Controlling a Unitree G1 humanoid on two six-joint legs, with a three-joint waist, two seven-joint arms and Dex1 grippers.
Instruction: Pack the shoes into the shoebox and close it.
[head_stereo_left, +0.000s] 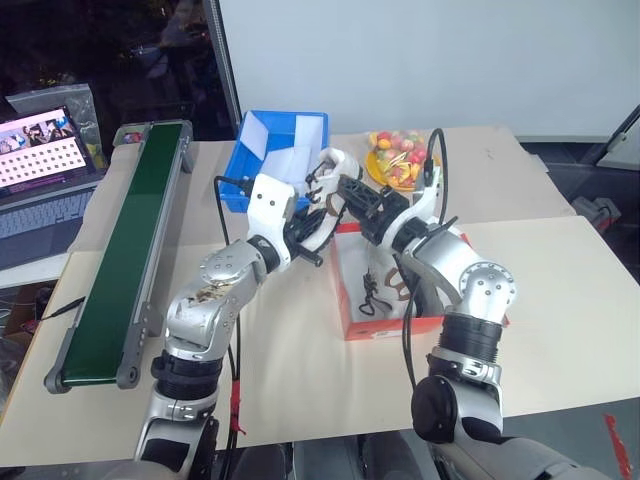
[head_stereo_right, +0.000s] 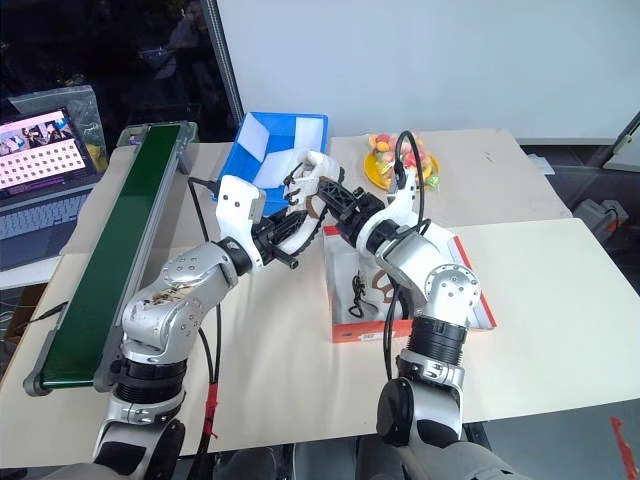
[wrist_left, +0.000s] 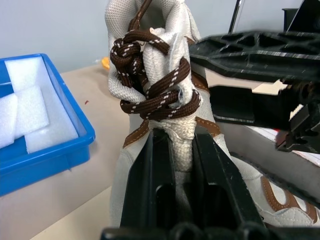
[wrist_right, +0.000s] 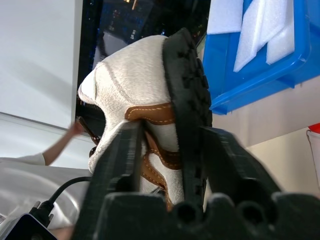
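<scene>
One light grey-white shoe (head_stereo_left: 336, 162) with dark brown laces (wrist_left: 150, 75) hangs in the air over the back left corner of the shoebox (head_stereo_left: 352, 326), held from both sides. My left gripper (wrist_left: 175, 137) is shut on its laced tongue. From the other side, my right gripper (wrist_right: 170, 131) clamps the black sole and the side of the upper. The red-orange shoebox stands open on the table under my right arm. A second shoe (head_stereo_left: 378, 292) with dark laces lies inside it, partly hidden by the arm. The box's lid (head_stereo_right: 478, 300) lies open to the right.
A blue tray (head_stereo_left: 246, 150) holding white foam pieces stands just behind the held shoe. A long green conveyor belt (head_stereo_left: 130, 250) runs along the table's left side, with a laptop (head_stereo_left: 40, 170) beyond it. A yellow plate of colourful sweets (head_stereo_left: 398, 155) sits at the back. A person's arm (wrist_right: 60, 145) shows in the right wrist view.
</scene>
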